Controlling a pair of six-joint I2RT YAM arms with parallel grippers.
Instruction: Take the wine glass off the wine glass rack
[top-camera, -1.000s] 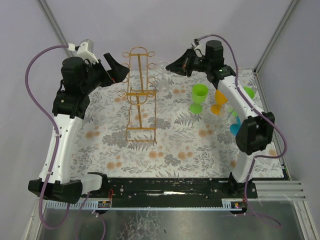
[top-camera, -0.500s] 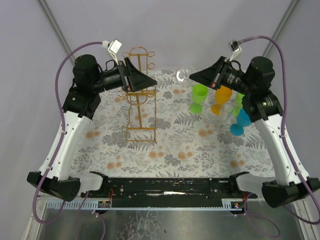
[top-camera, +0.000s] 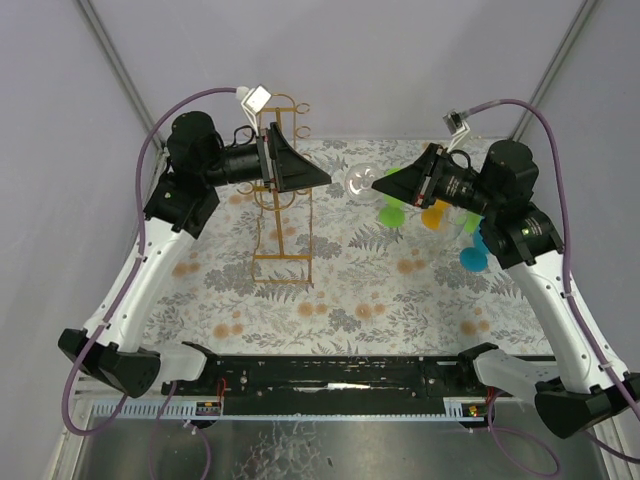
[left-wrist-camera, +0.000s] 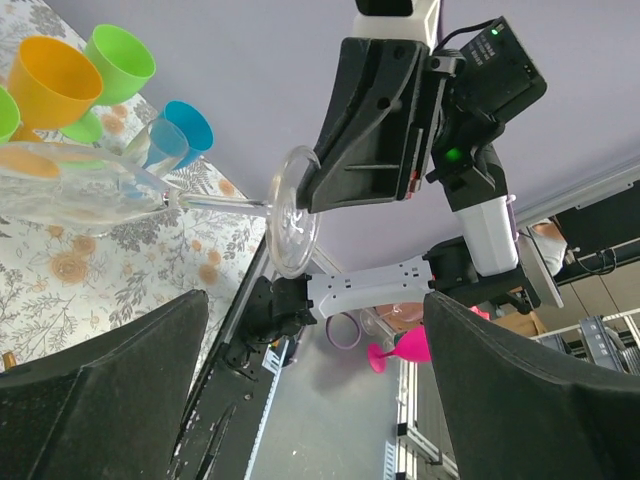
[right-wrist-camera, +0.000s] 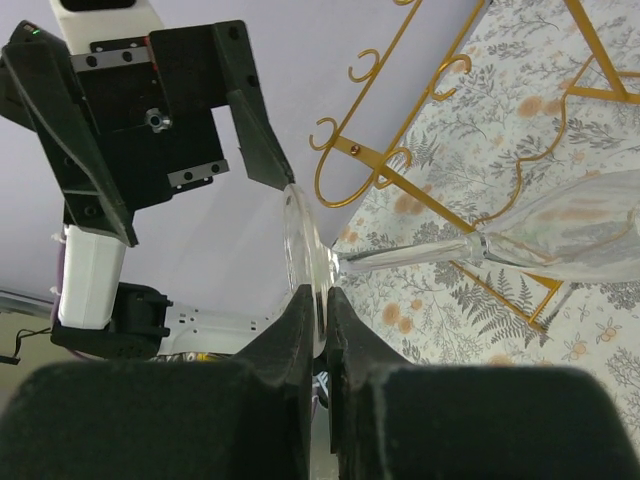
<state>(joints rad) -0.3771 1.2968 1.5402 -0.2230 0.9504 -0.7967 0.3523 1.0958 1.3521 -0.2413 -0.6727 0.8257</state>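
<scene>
The wine glass (top-camera: 360, 180) is now off the wine glass rack (top-camera: 281, 262). A second ago its bowl hung close against the rack's far hooks; since then the right arm has swung back toward its own side, and the glass hangs upside down in the air between the two arms, well above the counter (top-camera: 350, 290) and touching no wire. The right gripper (right-wrist-camera: 318, 300) is clenched on the thin round foot of the glass, edge-on between its fingers, with the slim stem and long clear bowl hanging down below it. The left gripper (top-camera: 302, 168) has come across over the rack and points at the glass, its jaws spread wide with nothing between them. I judge the lifting-off itself to be done, leaving only somewhere to set the glass down. The glass is smooth, transparent and slippery-looking, pinched only at its rim-thin base. The rack is thin gold wire with curled hooks and ladder rungs, standing on a floral-print cloth. Matte plastic goblets in orange (left-wrist-camera: 50, 85), green (left-wrist-camera: 120, 60) and blue (left-wrist-camera: 188, 125) stand on the right side.
</scene>
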